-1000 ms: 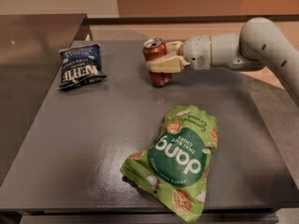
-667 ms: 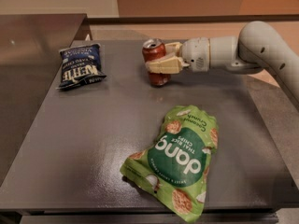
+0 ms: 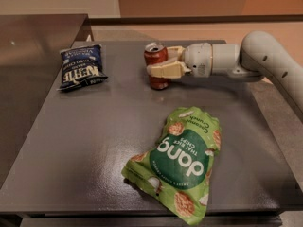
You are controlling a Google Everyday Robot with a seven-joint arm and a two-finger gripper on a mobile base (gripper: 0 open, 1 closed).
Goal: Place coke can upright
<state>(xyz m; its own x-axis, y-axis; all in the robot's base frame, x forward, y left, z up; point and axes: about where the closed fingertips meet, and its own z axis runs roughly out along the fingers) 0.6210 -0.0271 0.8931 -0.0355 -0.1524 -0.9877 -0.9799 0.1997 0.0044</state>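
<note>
releasing coke can point(image 3: 155, 60) upright — gripper point(image 3: 158, 65) mid-table

Can point(image 3: 156, 56): small, red, silver top end. Stood upright near the middle of the far edge of the table point(image 3: 94, 141), being released by the gripper point(image 3: 160, 63) from the right.

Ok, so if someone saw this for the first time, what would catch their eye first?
Probably the big green chip bag lying flat near the front of the table, right of centre. Next, the gripper reaching in from the right at the back, opening around the red coke can, which stands roughly upright. A dark blue chip bag lies at the back left.
</note>
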